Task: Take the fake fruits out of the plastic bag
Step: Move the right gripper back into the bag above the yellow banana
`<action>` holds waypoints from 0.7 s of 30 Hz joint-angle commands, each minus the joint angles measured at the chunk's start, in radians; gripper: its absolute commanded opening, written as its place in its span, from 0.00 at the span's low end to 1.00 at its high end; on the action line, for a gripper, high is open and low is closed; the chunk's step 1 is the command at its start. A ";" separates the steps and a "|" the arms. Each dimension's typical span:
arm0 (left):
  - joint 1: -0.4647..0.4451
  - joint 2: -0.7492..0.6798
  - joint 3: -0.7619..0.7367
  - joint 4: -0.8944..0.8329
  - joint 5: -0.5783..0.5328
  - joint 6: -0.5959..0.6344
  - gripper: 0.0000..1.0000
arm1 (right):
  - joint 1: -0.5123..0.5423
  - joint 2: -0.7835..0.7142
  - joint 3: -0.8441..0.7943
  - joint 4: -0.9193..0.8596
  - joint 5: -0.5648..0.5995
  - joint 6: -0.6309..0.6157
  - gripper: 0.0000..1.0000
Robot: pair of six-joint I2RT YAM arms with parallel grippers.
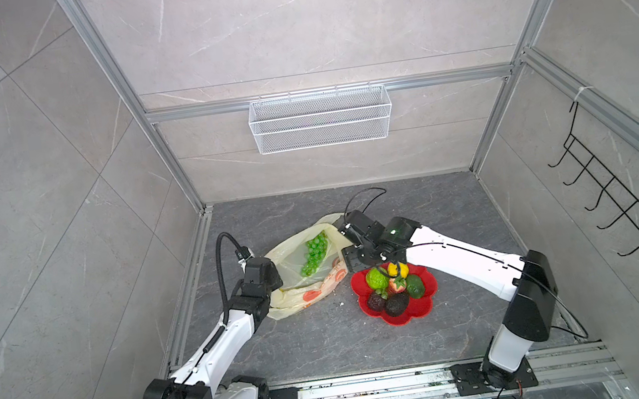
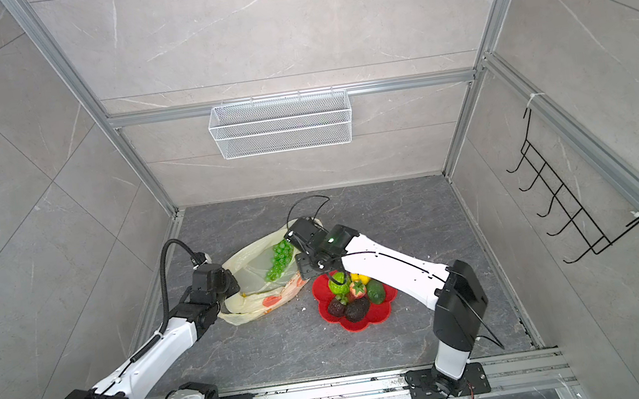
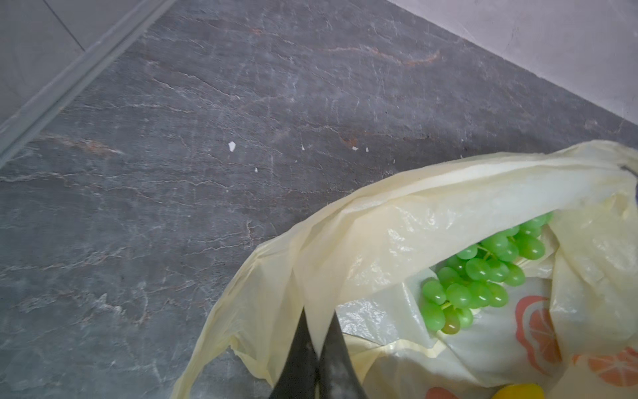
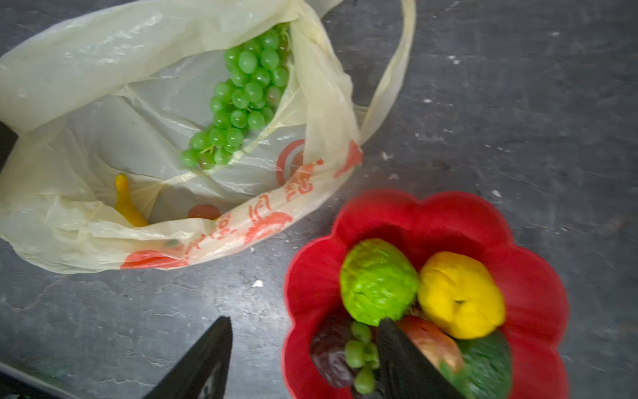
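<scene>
While pinched at its left rim, plastic bag (image 1: pixel 313 289): lies mouth-open on the dark floor (image 1: pixel 328 346), left of centre in both top views; pale cream film with orange prints along the near side; one loop handle (image 4: pixel 390 86) trailing on the floor at the far right end.
Left gripper (image 3: pixel 318 321): fingers pressed together on a fold of the bag's rim film, lifting that edge; hidden under its own wrist in both top views.
Right gripper (image 4: pixel 303 321): fingers spread wide, gripping nothing; one finger over bare floor between bag and plate, the other over the plate's far left part; contact with anything below, cannot tell.
Grape bunch (image 1: pixel 314 255): inside the bag, at the far right of the open mouth, resting on the lower film.
Banana (image 4: pixel 126 203): inside the bag, near left of the grapes, mostly buried under folds, only a yellow end showing.
Red plate (image 1: pixel 408 316): flower-shaped, on the floor just right of the bag, not touching it.
Lime-green fruit (image 1: pixel 376 279): on the plate, far left, touching the yellow bell pepper.
Yellow bell pepper: on the plate, far side.
Strawberry (image 1: pixel 398 284): middle of the plate.
Green avocado (image 1: pixel 416 285): right of the strawberry.
Dark avocados (image 1: pixel 396 303): two, side by side on the plate's near part.
Grape sprig (image 4: pixel 360 355): few loose green grapes beside the strawberry.
</scene>
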 commanded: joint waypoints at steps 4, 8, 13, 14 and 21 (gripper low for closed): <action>-0.021 -0.103 -0.058 -0.060 0.018 -0.048 0.00 | 0.074 0.198 0.164 0.048 -0.020 0.026 0.69; -0.070 -0.119 -0.067 -0.111 0.047 -0.067 0.00 | 0.099 0.315 0.273 0.014 -0.047 0.018 0.68; -0.092 -0.120 -0.094 -0.109 0.078 -0.113 0.01 | 0.115 0.422 0.353 -0.018 -0.064 0.014 0.67; -0.096 -0.115 -0.095 -0.106 0.078 -0.118 0.01 | 0.116 0.437 0.358 -0.023 -0.069 0.018 0.67; -0.100 -0.068 -0.108 -0.079 0.099 -0.148 0.02 | 0.127 0.425 0.240 0.020 -0.083 0.086 0.65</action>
